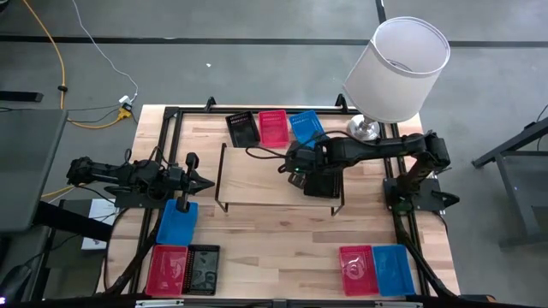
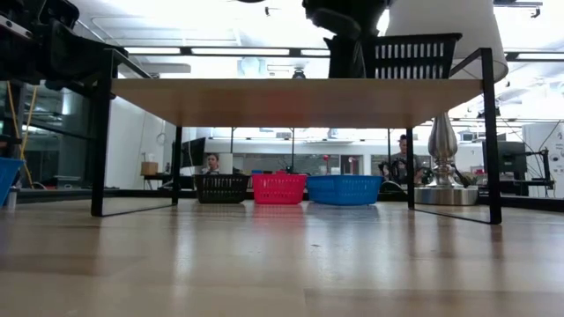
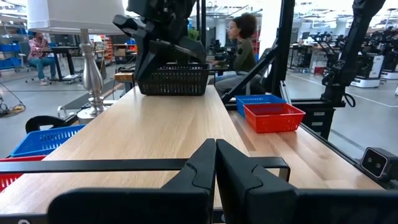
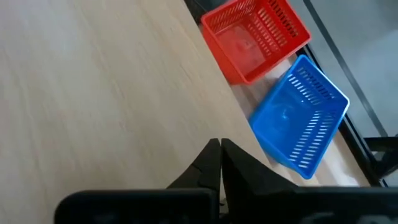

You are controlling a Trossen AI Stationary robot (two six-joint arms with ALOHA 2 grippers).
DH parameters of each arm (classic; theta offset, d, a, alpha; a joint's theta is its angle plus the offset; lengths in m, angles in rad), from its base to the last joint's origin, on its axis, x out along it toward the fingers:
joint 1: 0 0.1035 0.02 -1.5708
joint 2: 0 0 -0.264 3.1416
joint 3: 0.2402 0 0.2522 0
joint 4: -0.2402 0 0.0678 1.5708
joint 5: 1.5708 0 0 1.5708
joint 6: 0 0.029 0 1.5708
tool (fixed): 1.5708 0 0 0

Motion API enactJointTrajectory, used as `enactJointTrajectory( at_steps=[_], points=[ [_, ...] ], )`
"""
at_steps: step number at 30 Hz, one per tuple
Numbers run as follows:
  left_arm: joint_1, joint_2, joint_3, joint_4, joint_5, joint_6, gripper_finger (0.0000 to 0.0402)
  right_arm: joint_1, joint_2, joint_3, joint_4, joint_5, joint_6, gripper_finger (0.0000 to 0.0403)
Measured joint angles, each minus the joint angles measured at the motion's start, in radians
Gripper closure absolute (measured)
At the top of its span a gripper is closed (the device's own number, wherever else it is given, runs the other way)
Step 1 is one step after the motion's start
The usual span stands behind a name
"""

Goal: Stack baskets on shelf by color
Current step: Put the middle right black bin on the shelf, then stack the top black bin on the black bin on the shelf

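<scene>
The shelf (image 1: 274, 184) stands mid-table with one black basket (image 1: 324, 181) on its right end, also seen in the low view (image 2: 410, 55). My right gripper (image 4: 221, 155) hangs shut over the shelf top, just left of that basket, with nothing between its fingers (image 1: 289, 168). Black (image 1: 242, 128), red (image 1: 274, 128) and blue (image 1: 306, 127) baskets rest on the table behind the shelf. Blue (image 1: 177, 222), red (image 1: 167, 269) and black (image 1: 203, 269) baskets lie near left. Red (image 1: 355, 269) and blue (image 1: 392, 269) baskets lie near right. My left gripper (image 3: 216, 162) waits shut and level at the shelf's left end.
A lamp with a white shade (image 1: 398, 68) and a metal base (image 2: 445, 189) stands at the table's far right corner, over the right arm. A black frame (image 1: 171, 115) edges the table. People sit in the room beyond (image 3: 239, 43).
</scene>
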Motion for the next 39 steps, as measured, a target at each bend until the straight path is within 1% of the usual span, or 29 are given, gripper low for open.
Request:
enactJointTrajectory(
  at_steps=[7,12,16,22,28,35,39],
  points=[
    [0.000,0.000,0.000,0.000,0.000,0.000,0.0398,0.001,0.000,0.000,-0.022,-0.004,-0.025,0.0403],
    [0.000,0.000,0.000,0.000,0.000,0.000,0.0398,0.001,0.000,0.000,-0.057,-0.059,-0.028,0.0403],
    [0.000,0.000,0.000,0.000,0.000,0.000,0.0398,0.010,0.000,0.000,-0.058,-0.093,-0.060,0.0403],
    [0.000,0.000,0.000,0.000,0.000,0.000,0.0398,0.035,-0.002,0.000,-0.053,-0.066,-0.072,0.0403],
    [0.000,0.000,0.000,0.000,0.000,0.000,0.0398,0.037,-0.020,0.000,0.023,-0.065,-0.072,0.0403],
    [0.000,0.000,0.000,0.000,0.000,0.000,0.0398,0.046,-0.083,0.000,0.064,-0.059,-0.069,0.0403],
    [0.000,0.000,0.000,0.000,0.000,0.000,0.0398,0.089,-0.130,0.000,0.091,-0.027,-0.076,0.0403]
  ],
)
